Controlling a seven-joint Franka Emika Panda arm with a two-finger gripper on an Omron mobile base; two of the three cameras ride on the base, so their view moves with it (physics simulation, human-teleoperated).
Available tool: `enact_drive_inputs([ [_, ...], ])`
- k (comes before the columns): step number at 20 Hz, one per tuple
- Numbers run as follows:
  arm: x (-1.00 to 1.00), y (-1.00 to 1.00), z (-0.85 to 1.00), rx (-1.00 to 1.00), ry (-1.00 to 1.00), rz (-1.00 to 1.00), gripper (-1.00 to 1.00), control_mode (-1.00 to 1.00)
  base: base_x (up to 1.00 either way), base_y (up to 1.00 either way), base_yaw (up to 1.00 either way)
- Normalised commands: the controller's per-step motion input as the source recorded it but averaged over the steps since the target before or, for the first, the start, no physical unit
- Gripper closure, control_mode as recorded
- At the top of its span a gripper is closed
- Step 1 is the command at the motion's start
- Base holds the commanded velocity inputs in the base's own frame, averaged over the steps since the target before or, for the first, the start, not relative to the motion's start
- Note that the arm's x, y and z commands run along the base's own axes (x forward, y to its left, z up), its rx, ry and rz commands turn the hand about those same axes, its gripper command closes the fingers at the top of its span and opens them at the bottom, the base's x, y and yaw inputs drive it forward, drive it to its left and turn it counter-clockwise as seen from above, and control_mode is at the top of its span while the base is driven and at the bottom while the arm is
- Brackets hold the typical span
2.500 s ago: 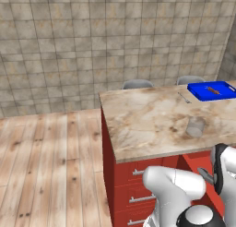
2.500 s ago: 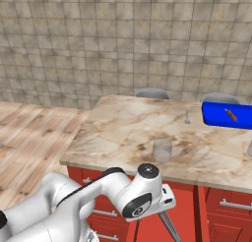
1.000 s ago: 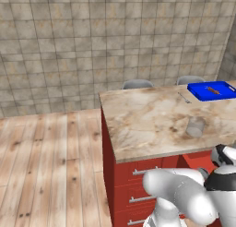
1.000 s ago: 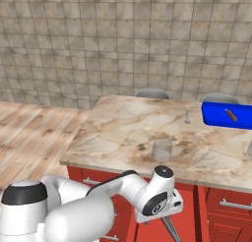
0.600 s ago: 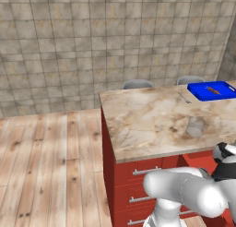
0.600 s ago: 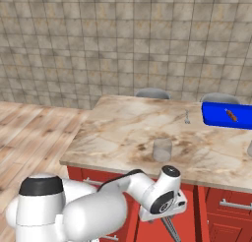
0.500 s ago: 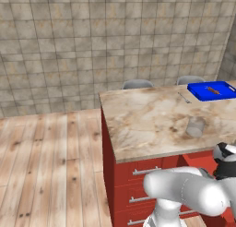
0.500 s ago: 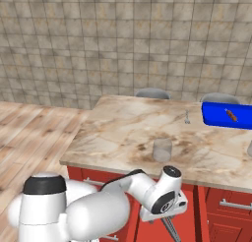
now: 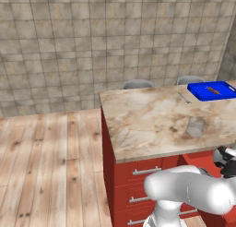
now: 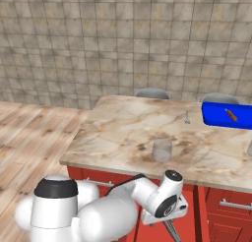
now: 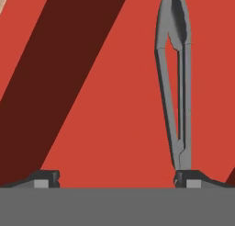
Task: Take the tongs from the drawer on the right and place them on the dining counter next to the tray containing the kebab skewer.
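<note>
Down on the red floor of the drawer (image 11: 105, 128) the tongs (image 11: 175, 82) are seen lying, off to one side of the gripper (image 11: 117, 178), whose jaws are spread wide and empty. A sideways shift is called for, so both arms are straddled before closing. Far beyond, the tray (image 10: 231, 115) waits on the dining counter (image 10: 133, 133).

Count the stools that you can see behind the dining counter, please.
2. One grey stool stands behind the middle of the dining counter; the other stool is further right, near the blue tray. More may be hidden.
</note>
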Motion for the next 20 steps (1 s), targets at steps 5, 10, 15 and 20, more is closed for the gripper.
enact_drive_inputs([
  [5,0.07,0.0,-0.19,0.0,0.03,0.01,-1.0,-1.0,0.0,0.0,0.0],
  [10,0.09,0.0,-0.16,0.01,0.03,0.01,-1.0,-1.0,0.0,0.0,0.0],
  [15,0.11,0.0,-0.17,0.02,0.02,0.01,-1.0,-1.0,0.0,0.0,0.0],
  [20,0.11,-0.02,-0.17,0.02,0.01,0.0,-1.0,-1.0,0.0,0.0,0.0],
])
